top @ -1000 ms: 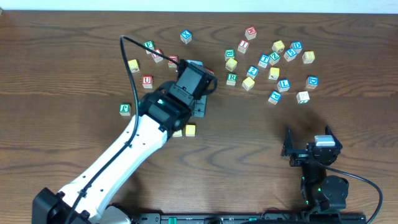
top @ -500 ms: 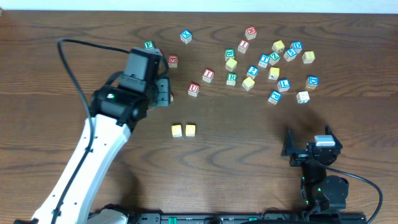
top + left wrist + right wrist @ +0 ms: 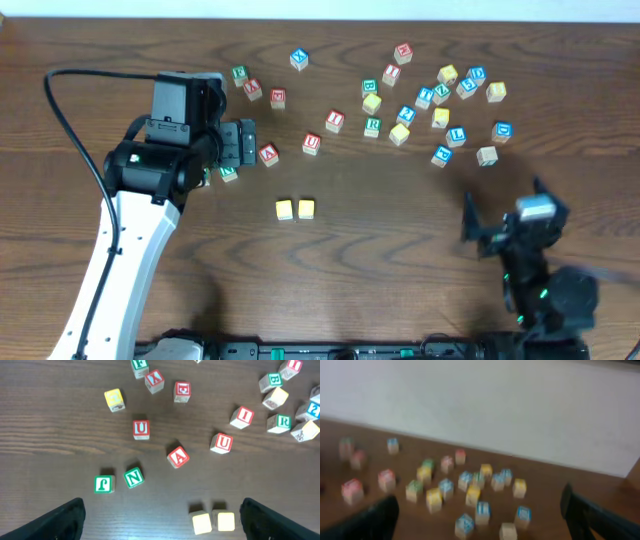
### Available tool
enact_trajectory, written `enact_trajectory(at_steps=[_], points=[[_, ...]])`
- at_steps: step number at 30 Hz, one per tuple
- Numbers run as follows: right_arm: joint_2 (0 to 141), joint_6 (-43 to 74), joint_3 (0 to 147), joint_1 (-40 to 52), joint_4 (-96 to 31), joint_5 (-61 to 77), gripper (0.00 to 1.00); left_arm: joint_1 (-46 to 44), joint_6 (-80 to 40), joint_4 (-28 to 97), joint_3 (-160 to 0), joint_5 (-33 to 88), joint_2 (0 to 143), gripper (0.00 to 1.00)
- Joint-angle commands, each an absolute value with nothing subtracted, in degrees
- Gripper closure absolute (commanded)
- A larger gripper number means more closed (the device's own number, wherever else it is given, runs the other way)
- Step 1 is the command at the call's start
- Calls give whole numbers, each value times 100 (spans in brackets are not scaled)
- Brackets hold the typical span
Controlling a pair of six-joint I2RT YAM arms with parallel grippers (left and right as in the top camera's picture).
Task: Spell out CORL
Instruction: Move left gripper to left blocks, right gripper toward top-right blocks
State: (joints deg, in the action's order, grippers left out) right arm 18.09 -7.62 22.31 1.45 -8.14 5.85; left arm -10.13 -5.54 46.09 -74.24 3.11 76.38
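Two yellow blocks (image 3: 285,209) (image 3: 306,208) lie side by side at the table's middle. They also show low in the left wrist view (image 3: 201,522) (image 3: 226,521), and their top faces look blank. A green R block (image 3: 372,126) (image 3: 283,421) and a blue L block (image 3: 457,135) lie among the scattered blocks at the back. My left gripper (image 3: 245,143) (image 3: 162,520) is open and empty, left of and behind the yellow pair. My right gripper (image 3: 500,215) (image 3: 482,520) is open and empty at the front right, and its view is blurred.
A red A block (image 3: 268,154) (image 3: 178,456), a red U block (image 3: 312,143) (image 3: 221,442) and a green N block (image 3: 228,172) (image 3: 133,477) lie near the left gripper. Several more blocks cluster at the back right (image 3: 440,95). A black cable (image 3: 60,110) loops at the left.
My left arm has swung left and back, away from the yellow pair, with its gripper empty. My right arm has started to move, shifting up.
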Motion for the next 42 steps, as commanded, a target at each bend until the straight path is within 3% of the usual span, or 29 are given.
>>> enact_trajectory(at_steps=[1,6,11,17,27,34,42], points=[[3640,-683,4106,121,-1656,805,1,-989,-493,4624,-7533,346,7594,2],[6401,-585,7439,211,-4132,1651,1,-987,-493,4624,-7533,346,7596,2],[7931,-523,8976,270,-4748,2300,1,-987,-493,4624,-7533,346,7596,2],[9056,268,9139,401,-3857,2471,1,-989,-493,4624,-7533,346,7596,2],[11233,1529,11000,2023,-5452,-871,1,-987,-493,4624,-7533,346,7596,2],[11863,3251,11255,2185,-5494,-1011,2,-987,-495,4624,-7533,346,7596,1],[12256,3391,11227,2270,-5542,-1330,1,-987,-493,4624,-7533,346,7596,2]])
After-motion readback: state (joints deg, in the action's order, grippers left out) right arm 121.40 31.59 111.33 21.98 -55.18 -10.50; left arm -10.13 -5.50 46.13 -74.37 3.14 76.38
